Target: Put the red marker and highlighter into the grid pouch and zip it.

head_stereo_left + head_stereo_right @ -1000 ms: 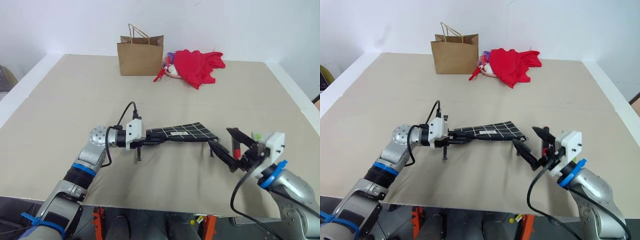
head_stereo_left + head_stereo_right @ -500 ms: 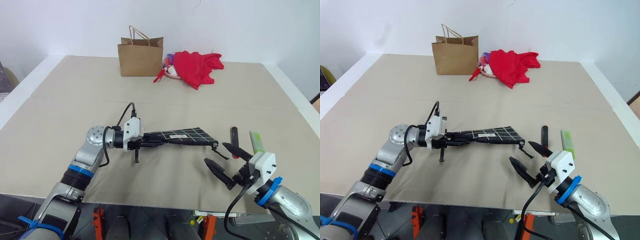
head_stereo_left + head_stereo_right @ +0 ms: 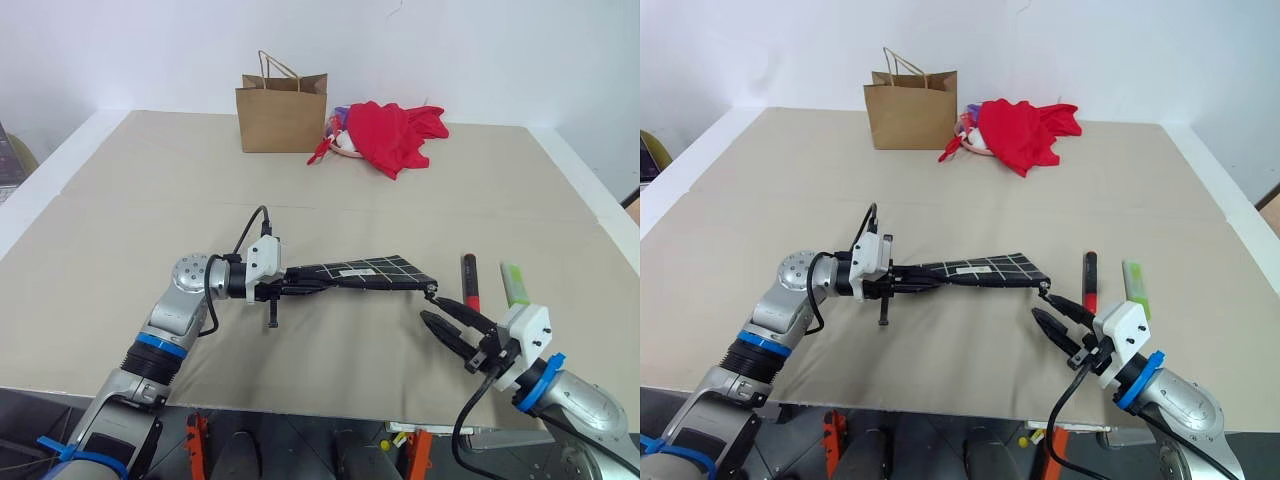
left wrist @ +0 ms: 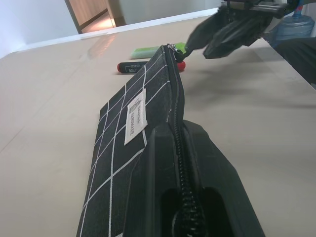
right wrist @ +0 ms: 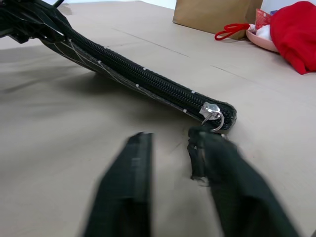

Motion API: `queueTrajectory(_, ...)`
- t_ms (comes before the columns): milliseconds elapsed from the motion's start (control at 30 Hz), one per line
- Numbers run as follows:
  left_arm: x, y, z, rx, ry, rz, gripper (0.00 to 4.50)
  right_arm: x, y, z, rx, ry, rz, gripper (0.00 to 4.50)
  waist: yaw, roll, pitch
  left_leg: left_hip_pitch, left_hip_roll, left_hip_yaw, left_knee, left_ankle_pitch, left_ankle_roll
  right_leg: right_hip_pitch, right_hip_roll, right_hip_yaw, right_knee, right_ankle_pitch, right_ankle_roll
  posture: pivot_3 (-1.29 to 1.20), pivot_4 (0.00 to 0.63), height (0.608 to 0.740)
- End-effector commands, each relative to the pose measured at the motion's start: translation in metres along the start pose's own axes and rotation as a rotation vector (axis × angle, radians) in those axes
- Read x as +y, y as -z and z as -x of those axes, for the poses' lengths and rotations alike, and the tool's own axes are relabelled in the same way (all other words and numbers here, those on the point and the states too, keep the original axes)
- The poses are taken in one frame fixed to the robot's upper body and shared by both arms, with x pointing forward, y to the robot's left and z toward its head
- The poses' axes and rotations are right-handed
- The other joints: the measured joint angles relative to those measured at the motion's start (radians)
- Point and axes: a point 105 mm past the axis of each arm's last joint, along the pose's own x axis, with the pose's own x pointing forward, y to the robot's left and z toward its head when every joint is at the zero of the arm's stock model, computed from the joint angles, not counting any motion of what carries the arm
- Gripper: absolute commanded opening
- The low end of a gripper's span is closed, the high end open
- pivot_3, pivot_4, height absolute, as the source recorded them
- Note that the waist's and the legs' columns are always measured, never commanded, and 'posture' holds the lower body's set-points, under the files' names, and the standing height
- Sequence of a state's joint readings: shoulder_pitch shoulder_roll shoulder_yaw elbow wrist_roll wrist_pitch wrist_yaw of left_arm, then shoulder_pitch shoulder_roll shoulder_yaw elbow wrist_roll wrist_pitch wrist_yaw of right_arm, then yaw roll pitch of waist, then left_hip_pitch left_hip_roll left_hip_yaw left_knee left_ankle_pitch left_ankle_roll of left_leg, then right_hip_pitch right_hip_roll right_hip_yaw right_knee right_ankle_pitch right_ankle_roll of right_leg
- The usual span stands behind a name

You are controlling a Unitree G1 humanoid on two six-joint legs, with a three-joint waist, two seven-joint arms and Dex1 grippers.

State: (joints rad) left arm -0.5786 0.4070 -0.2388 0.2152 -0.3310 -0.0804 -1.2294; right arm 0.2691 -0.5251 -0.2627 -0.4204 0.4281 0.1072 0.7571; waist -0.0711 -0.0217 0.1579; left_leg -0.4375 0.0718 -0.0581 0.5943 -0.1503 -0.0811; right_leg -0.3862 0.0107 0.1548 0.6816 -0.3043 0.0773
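Note:
My left gripper (image 3: pixel 297 284) is shut on the left end of the grid pouch (image 3: pixel 372 271) and holds it level above the table. The pouch's zipper runs along its edge to a metal pull (image 5: pixel 212 114) at its right end. My right gripper (image 3: pixel 432 308) sits low, just short of that end. Its fingers stand a narrow gap apart with the pull's black strap between them, and one fingertip is close to the pull. To the right of the pouch, the red marker (image 3: pixel 469 283) and the light-green highlighter (image 3: pixel 514 284) lie side by side on the table.
A brown paper bag (image 3: pixel 282 112) stands at the back of the beige table (image 3: pixel 150 220). Next to it lies a red cloth (image 3: pixel 395 132) over a small heap. The table's front edge runs just below my arms.
My right gripper's fingers have gone from wide apart to closer together. The hand has sunk a little and now sits at the pouch's right end. The left gripper keeps its hold.

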Motion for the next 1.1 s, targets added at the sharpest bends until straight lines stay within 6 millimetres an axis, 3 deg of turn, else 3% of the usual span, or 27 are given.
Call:
queueTrajectory(33,0.001,-0.011,-0.001,-0.025,-0.004,-0.037,0.00,-0.004,-0.007,0.002,-0.018,0.007,0.020,0.08,0.000,0.000,0.000,0.000,0.000,0.000,0.000,0.000,0.000,0.000,0.000,0.000,0.000,0.000,0.000,0.00,0.150,0.740)
queueTrajectory(267,-0.002,-0.010,-0.001,-0.027,-0.004,-0.030,0.00,-0.002,-0.005,0.001,-0.009,-0.016,0.020,0.08,0.000,0.000,0.000,0.000,0.000,0.000,0.000,0.000,0.000,0.000,0.000,0.000,0.000,0.000,0.000,0.00,0.150,0.740)
queueTrajectory(467,-0.003,-0.012,-0.005,-0.031,-0.008,-0.025,0.00,0.015,-0.007,-0.013,-0.005,-0.131,0.024,0.08,0.000,0.000,0.000,0.000,0.000,0.000,0.000,0.000,0.000,0.000,0.000,0.000,0.000,0.000,0.000,0.00,0.150,0.740)
queueTrajectory(1100,-0.006,-0.011,-0.014,-0.045,-0.008,-0.053,0.00,0.071,-0.068,-0.080,-0.129,-0.445,0.051,0.08,-0.001,0.000,0.000,0.000,0.000,-0.001,0.001,0.000,0.000,0.000,0.000,0.000,0.000,0.001,0.001,0.00,0.150,0.740)
